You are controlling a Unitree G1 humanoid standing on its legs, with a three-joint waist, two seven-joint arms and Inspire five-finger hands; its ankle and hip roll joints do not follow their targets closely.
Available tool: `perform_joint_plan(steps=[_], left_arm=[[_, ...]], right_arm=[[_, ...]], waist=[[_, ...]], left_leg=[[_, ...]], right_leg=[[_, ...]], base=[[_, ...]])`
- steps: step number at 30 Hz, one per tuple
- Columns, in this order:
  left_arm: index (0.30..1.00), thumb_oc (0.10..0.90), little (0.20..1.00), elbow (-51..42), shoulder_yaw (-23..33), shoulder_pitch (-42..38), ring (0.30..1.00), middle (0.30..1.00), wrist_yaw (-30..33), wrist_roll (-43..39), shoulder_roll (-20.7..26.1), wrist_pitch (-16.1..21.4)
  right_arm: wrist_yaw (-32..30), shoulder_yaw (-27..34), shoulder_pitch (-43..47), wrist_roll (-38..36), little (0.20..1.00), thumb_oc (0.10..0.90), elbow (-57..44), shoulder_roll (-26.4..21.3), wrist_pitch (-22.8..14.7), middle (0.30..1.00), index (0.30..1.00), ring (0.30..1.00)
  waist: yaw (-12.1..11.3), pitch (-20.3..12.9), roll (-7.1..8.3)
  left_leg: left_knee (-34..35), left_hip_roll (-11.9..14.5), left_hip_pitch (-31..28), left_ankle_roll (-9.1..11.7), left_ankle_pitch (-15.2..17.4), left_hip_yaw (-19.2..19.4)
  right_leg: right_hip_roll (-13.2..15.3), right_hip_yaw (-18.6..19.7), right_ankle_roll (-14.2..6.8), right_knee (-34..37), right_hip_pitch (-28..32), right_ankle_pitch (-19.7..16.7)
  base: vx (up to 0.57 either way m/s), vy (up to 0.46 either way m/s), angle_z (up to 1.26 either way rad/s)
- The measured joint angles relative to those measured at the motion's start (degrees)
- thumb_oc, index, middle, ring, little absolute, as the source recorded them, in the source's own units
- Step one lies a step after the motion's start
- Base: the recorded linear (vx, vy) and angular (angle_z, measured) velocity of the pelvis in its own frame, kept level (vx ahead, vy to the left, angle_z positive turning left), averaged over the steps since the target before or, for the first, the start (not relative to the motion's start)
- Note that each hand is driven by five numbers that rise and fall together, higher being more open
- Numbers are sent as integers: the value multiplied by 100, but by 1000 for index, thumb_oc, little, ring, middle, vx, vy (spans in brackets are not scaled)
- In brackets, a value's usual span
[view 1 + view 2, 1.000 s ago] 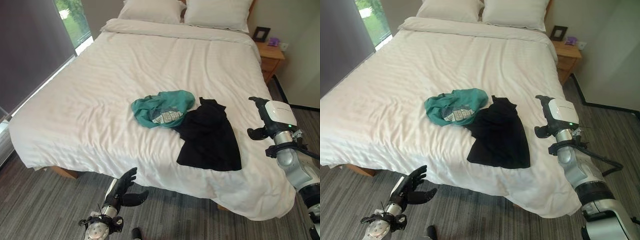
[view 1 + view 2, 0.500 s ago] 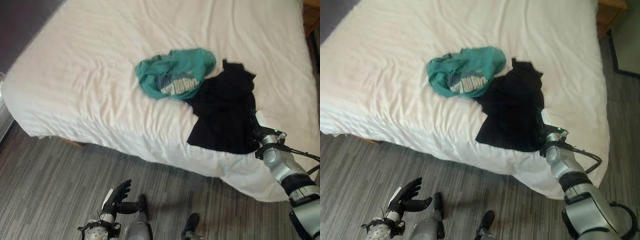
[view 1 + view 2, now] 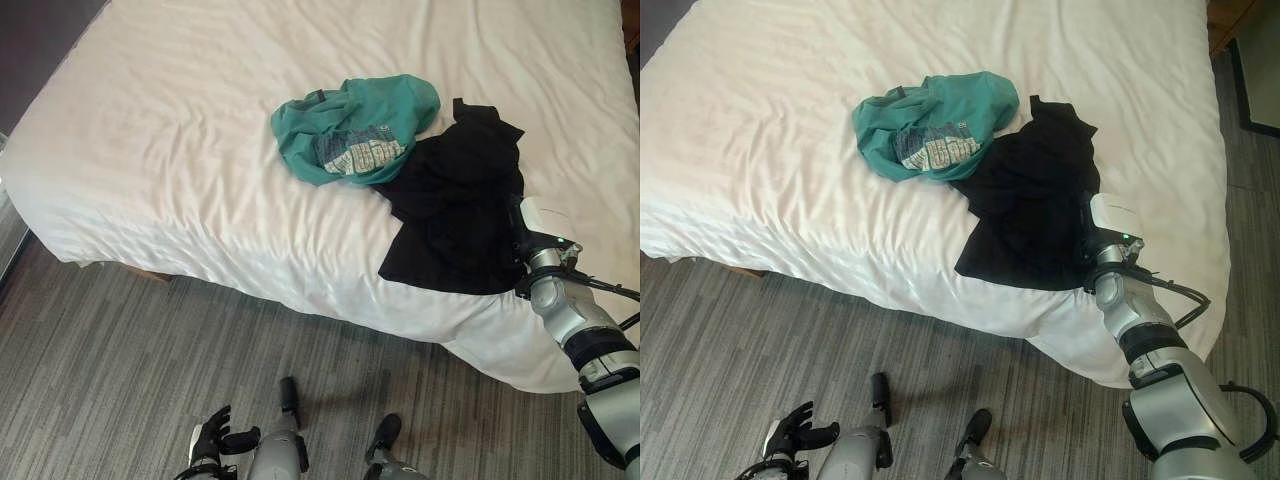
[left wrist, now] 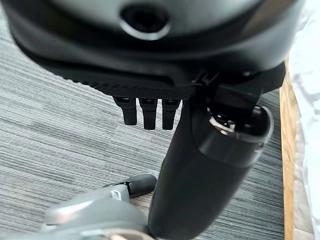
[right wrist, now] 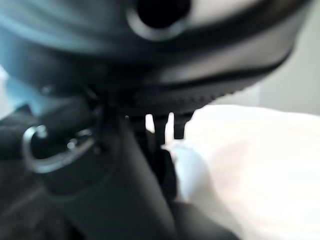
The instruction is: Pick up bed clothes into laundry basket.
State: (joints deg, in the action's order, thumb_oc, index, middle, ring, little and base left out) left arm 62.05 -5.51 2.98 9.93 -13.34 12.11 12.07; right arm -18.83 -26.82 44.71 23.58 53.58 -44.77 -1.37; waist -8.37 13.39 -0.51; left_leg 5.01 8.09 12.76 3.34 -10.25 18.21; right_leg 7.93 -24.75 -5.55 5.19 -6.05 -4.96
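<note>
Left eye view: teal garment (image 3: 355, 128) overlapping black garment (image 3: 455, 205)

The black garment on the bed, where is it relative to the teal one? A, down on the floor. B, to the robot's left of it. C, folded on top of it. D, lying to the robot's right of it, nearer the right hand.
D: the black garment lies spread on the white bed, to the robot's right of the crumpled teal garment, and the right hand is at its right edge.
</note>
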Motion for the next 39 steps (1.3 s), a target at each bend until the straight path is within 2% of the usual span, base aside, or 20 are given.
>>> perform_joint_plan(steps=[11, 17, 18, 20, 21, 22, 23, 26, 30, 34, 35, 36, 37, 38, 39], left_arm=[[900, 800, 900, -64, -70, 3, 900, 900, 63, -17, -61, -122], [900, 800, 900, -187, -60, -24, 900, 900, 47, -25, -27, -117], [900, 800, 900, -197, -87, 12, 900, 900, 48, -120, 6, -111], [900, 800, 900, -143, -115, -145, 900, 900, 35, -240, 94, -108], [900, 800, 900, -141, -123, -213, 900, 900, 32, -244, 92, -108], [900, 800, 900, -142, -124, -263, 900, 900, 30, -243, 91, -104], [900, 800, 900, -114, -120, -277, 900, 900, 33, -258, 98, -106], [900, 800, 900, 123, -109, -362, 900, 900, -35, -397, 98, -59], [900, 800, 900, 313, -13, -372, 900, 900, -67, -478, 38, -46], [900, 800, 900, 539, 433, -362, 900, 900, -28, -590, -3, -122], [900, 800, 900, 541, 437, -377, 900, 900, -10, -611, 4, -123], [900, 800, 900, 476, 527, -394, 900, 900, -23, -579, -5, -208], [900, 800, 900, 397, 764, -368, 900, 900, -31, -558, -23, -261], [900, 800, 900, 356, 929, -347, 900, 900, -10, -560, -24, -296], [900, 800, 900, 289, 1023, -165, 900, 900, 135, -565, 82, -321]], right_arm=[[-54, -21, 457, 247, 900, 800, -900, 98, 218, 900, 900, 900], [-136, -22, 488, 264, 900, 800, -682, 185, 225, 900, 900, 900], [-249, 53, 507, 238, 900, 800, -459, 412, 231, 900, 900, 900], [-309, -7, 690, 142, 900, 800, 204, 611, 211, 900, 900, 900], [-282, -5, 715, 62, 860, 773, 395, 616, 215, 860, 860, 860], [-273, -5, 729, -20, 785, 723, 554, 625, 224, 785, 785, 785], [-284, 8, 744, -61, 300, 400, 633, 688, 240, 300, 300, 300], [-375, 31, 1288, -472, 300, 400, 1345, 775, 116, 300, 300, 300], [-330, 151, 1431, -687, 300, 400, 1309, 713, 133, 300, 300, 300], [-405, 940, 207, -1057, 300, 400, -147, 706, 68, 300, 300, 300], [-386, 868, 37, -1075, 300, 400, -151, 726, 54, 300, 300, 300], [-278, 1423, -580, -1096, 300, 400, -1039, 683, 146, 300, 300, 300], [-225, 2018, -1504, -1101, 300, 400, -2102, 794, 45, 300, 300, 300], [-205, 2185, -2135, -1106, 300, 400, -2759, 824, -157, 300, 300, 300], [-23, 1960, -2719, -1089, 300, 400, -3251, 808, -426, 300, 300, 300]], waist=[[-106, 1, -10], [-203, 74, 121], [-247, 90, 208], [-288, 140, 282], [-325, 151, 288], [-349, 168, 293], [-387, 219, 292], [-347, 266, 217], [-353, 279, 190], [-323, 273, 162], [-263, 265, 150], [-262, 258, 134], [-242, 258, 137], [-214, 257, 144], [-78, 230, 187]], left_leg=[[2, -34, -291, -5, 14, -86], [1, -43, -213, -6, 4, -180], [2, -47, -140, -14, -19, -178], [1, -24, 91, 0, -43, -241], [-1, -26, 213, -20, -70, -285], [-1, -33, 296, -39, -96, -303], [-1, -63, 314, -65, -123, -311], [0, -92, 360, -62, -118, -378], [0, -102, 372, -56, -111, -416], [-2, -130, 201, -60, -104, -447], [-5, -124, 125, -51, -93, -443], [-4, -137, 43, -16, -19, -452], [-4, -180, -64, -30, -4, -499], [-1, -184, -179, -30, 8, -483], [-3, -162, -394, -34, 54, -287]], right_leg=[[12, -38, -11, -1, 360, 24], [10, -124, -12, -1, 343, 26], [13, -110, -26, -7, 255, 35], [-13, -155, -27, -4, 65, 35], [-16, -178, -24, -4, -24, 29], [-15, -192, -13, -4, -90, 6], [7, -195, -11, -4, -97, -2], [34, -276, -23, -1, -96, 8], [37, -322, -35, 0, -82, 20], [53, -300, -27, -3, 133, 41], [57, -284, -34, -4, 176, 46], [64, -216, -54, -4, 294, 114], [98, -145, -54, -5, 447, 185], [103, -126, -58, -32, 529, 188], [123, -12, -59, -95, 613, 187]], base=[[32, 18, 5], [-34, -9, 7], [-88, -21, 0], [-31, -14, 10], [-46, -11, 22], [-39, 0, 16], [-36, 5, 10], [2, -3, 11], [42, 24, 7], [106, 17, 10], [171, 30, 9], [64, 19, 21], [15, 27, 25], [10, 31, -12], [41, 46, -55]])
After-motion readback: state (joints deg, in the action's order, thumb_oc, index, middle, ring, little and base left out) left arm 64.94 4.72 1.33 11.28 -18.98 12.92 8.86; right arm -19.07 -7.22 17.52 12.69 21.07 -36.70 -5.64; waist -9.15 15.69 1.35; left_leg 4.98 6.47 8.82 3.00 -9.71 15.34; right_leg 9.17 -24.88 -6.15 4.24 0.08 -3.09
